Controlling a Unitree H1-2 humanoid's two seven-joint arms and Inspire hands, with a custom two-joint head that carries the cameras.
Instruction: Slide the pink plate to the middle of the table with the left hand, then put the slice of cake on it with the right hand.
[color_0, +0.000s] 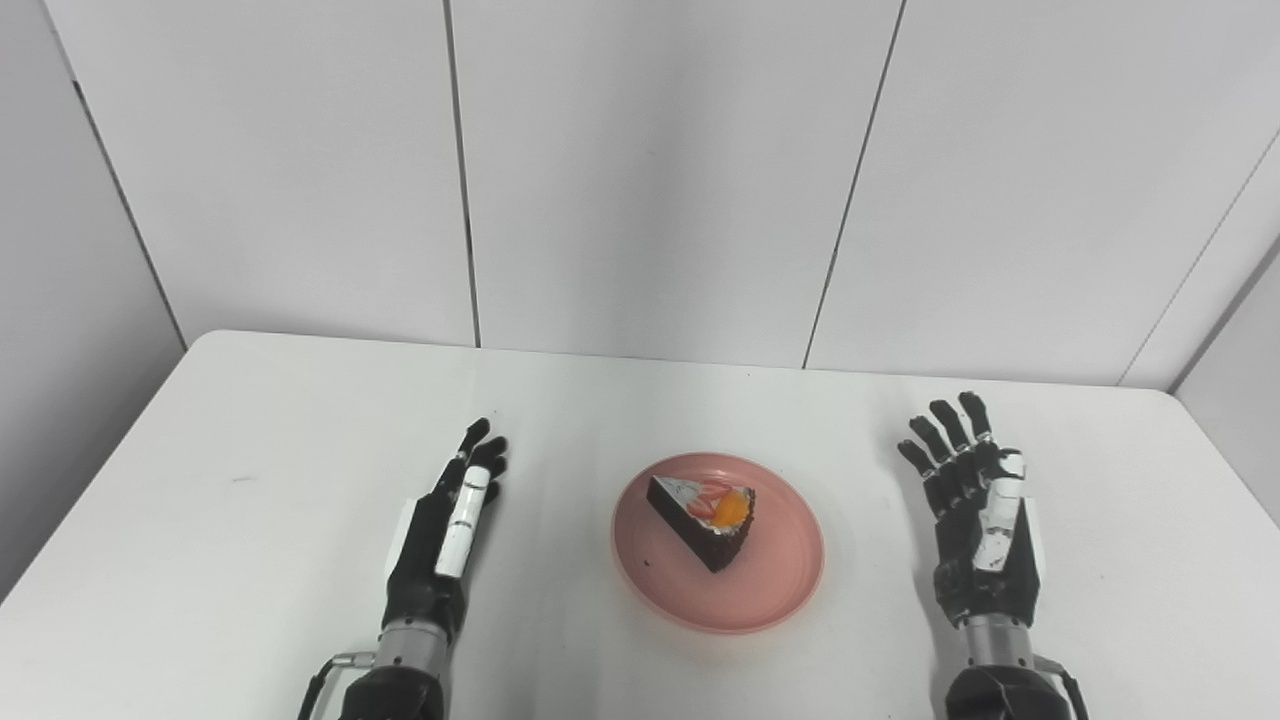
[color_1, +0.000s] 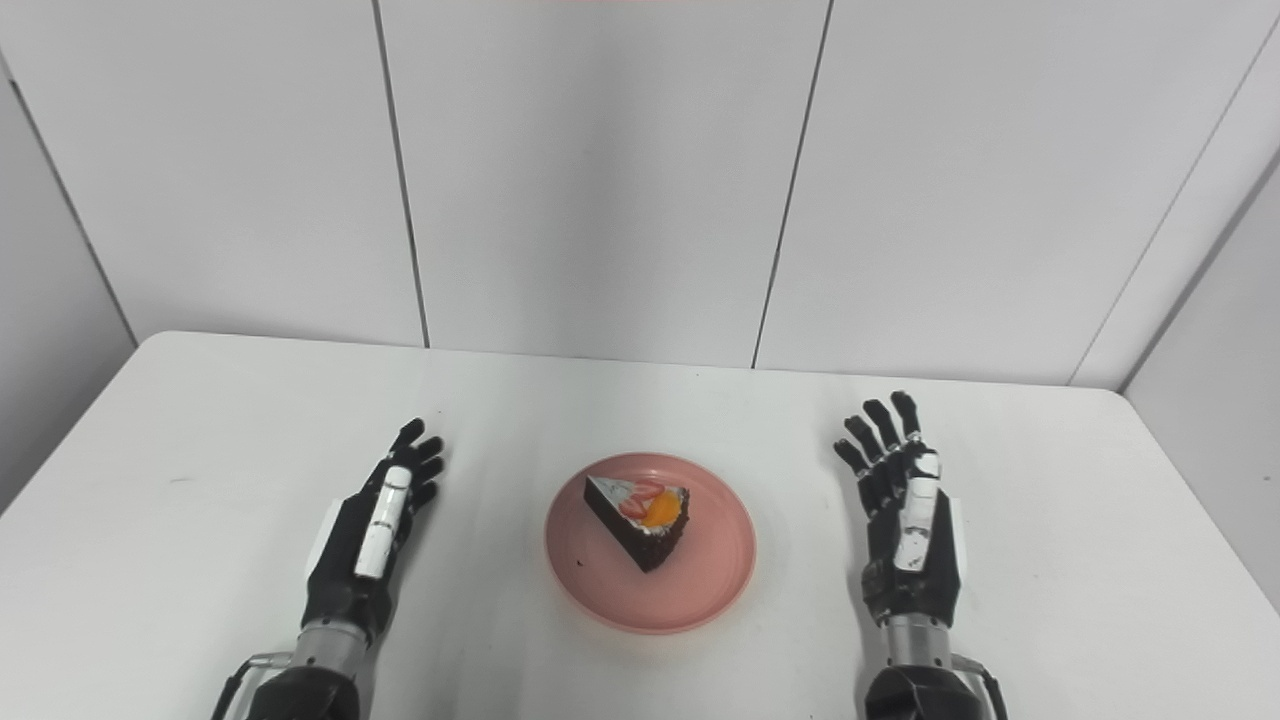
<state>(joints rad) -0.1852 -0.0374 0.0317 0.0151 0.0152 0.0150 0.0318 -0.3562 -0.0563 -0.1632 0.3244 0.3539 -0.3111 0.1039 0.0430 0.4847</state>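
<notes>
pink plate (color_0: 790, 575), one only, sits near the middle of the white table (color_0: 250, 420), and on it lies one slice of cake (color_0: 705, 512), a dark wedge with white cream, red strawberry bits and an orange fruit piece on top. the slice rests in the plate's far half, inside the rim. its long axis runs slantwise: the narrow dark tip points left and toward the far edge, while the broad end faces right and toward the near edge. two hands are in view, one on each side, both apart from the plate. the left hand (color_0: 445, 530) lies to the plate's left, holding nothing, fingers straight, close together and aimed toward the far edge. the right hand (color_0: 975, 510) is to the plate's right, also holding nothing, fingers fanned wide and pointing away from the robot. bare tabletop separates each hand from the plate, with about the same gap on either side. more free surface stretches behind the plate up to the table's far edge, where grey wall panels (color_0: 650, 170) rise. the left and right table edges lie well outside the hands, with the rounded far corners visible.
</notes>
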